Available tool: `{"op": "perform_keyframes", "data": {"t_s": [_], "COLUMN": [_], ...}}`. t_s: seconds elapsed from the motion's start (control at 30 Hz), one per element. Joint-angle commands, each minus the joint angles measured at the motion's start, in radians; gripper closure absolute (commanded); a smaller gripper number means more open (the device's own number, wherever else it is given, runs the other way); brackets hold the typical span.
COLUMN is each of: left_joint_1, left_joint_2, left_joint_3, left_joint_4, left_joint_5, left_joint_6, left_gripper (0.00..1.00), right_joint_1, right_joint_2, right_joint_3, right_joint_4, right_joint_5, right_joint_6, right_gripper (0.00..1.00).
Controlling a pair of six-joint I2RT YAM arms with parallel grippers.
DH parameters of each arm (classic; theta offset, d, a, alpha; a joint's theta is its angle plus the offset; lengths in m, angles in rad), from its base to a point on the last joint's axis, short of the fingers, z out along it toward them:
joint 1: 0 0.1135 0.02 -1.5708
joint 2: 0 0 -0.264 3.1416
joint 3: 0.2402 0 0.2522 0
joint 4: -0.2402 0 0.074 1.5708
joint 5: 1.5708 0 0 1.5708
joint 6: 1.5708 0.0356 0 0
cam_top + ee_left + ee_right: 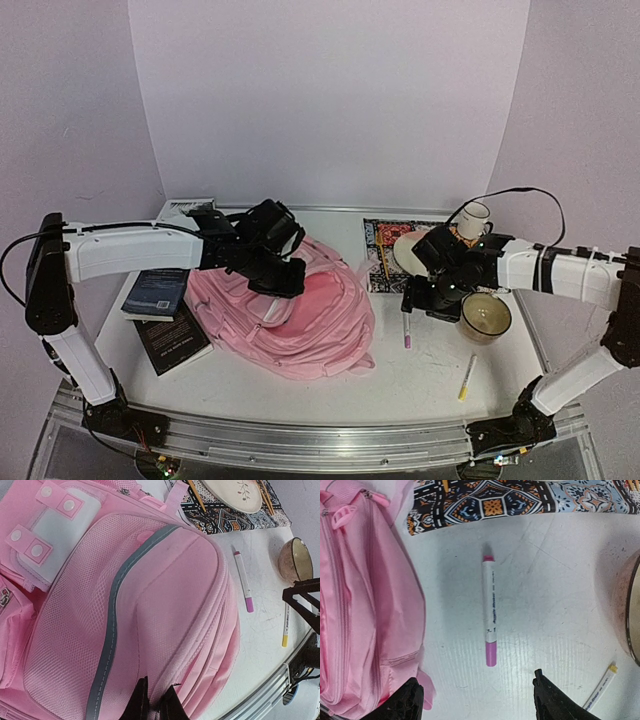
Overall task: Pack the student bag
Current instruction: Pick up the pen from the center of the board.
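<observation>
Pink fabric takes up the middle of the white table (420, 370). The large soft pink student bag (310, 320) lies left of centre with its front pockets up, and a blue-covered book (158, 293) and a black one (172, 340) sit just beside its left edge. The left gripper (154, 700) is down on the bag's front with its jaws clenched at a zip seam. I cannot tell whether a zip pull or a pinch of cloth is caught, but I'd judge it is there to steady or open the bag. The right gripper (475, 677) hangs over the slim white marker with a pink cap (490, 625), its jaws spread wide and empty. The fingers stand either side of the marker's line, which looks to me like a pick being lined up. The marker lies near the bag's right edge without touching it. A thin yellow-tipped pen (467, 377) and a round brown bowl (486, 316) lie further right.
</observation>
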Motion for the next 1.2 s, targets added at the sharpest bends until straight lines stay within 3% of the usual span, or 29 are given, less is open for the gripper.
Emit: {"op": "perform_keyframes", "data": {"t_s": [0.0,0.47,1.17], "left_joint_1": [0.012,0.012,0.012], "left_joint_2": [-0.048,-0.081,-0.082], "left_joint_3": [-0.012,-0.011,-0.007], "left_joint_4": [0.085,0.089,0.089], "left_joint_5": [-0.018,0.025,0.034], "left_joint_6": [-0.015,0.019,0.013], "left_gripper": [1.00,1.00,1.00], "right_joint_1": [-0.042,-0.094,-0.103], "right_joint_2": [0.096,0.377,0.551], "right_joint_3": [0.027,0.156,0.162], "right_joint_4": [-0.080,-0.035,-0.048], "right_joint_5": [-0.004,-0.071,-0.079], "right_joint_6": [-0.087,-0.120,-0.073], "right_gripper": [0.26,0.39,0.77]}}
